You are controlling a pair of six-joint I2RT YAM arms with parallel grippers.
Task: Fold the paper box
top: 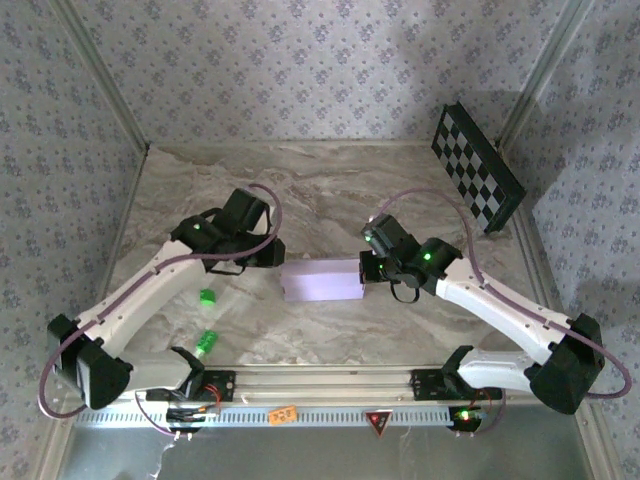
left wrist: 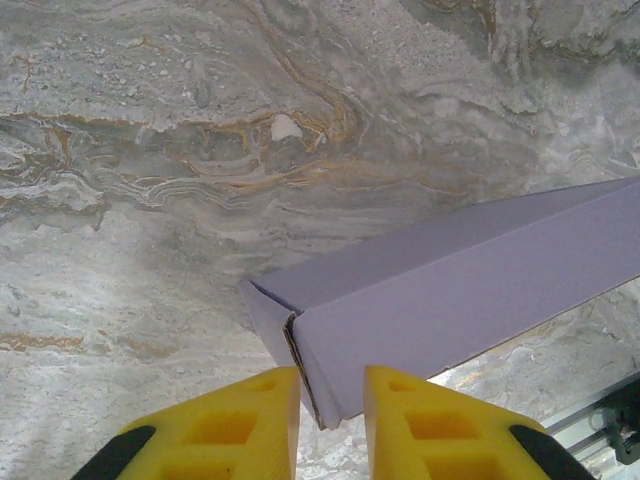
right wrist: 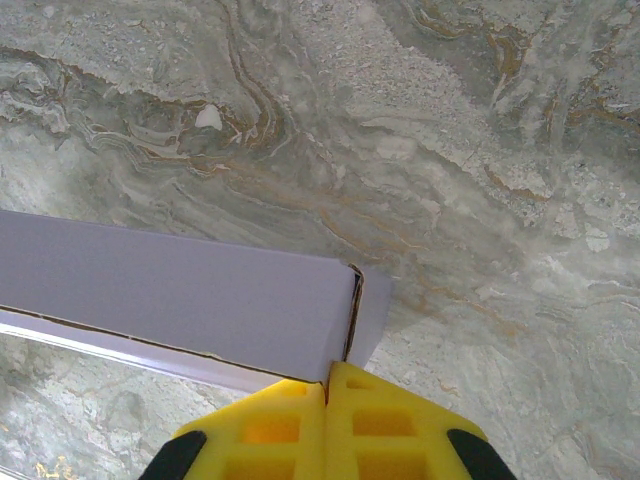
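Overhead, the paper box (top: 322,280) lies as a long lavender block in the middle of the marble-patterned table (top: 330,190). The left gripper (top: 272,258) is at its left end and the right gripper (top: 371,268) at its right end. The step in hand looks like closing the ends. To do it well, I judge the arms should push against each other along the box's length, so that it neither slides nor twists. Open table lies beyond the box. The rail (top: 320,382) along the near edge is not far behind it, and the checkerboard panel (top: 477,170) leans at the right wall, well apart.

From the left wrist, the left gripper (left wrist: 332,390) has its yellow fingers (left wrist: 245,425) narrowly apart, with the end corner of the paper box (left wrist: 460,290) in the gap. Whether they press on it I cannot tell. A dark seam (left wrist: 300,365) shows where the end is not yet flush. Bare table lies ahead and to the left.

From the right wrist, the right gripper (right wrist: 328,372) has its fingers closed tight together, tips at the lower end edge of the paper box (right wrist: 180,290), with nothing visibly between them. A small end flap (right wrist: 372,305) juts out past the seam. Closed tips make a fair blunt pusher here, used gently, since thin card probably creases. There is room ahead and to the right.
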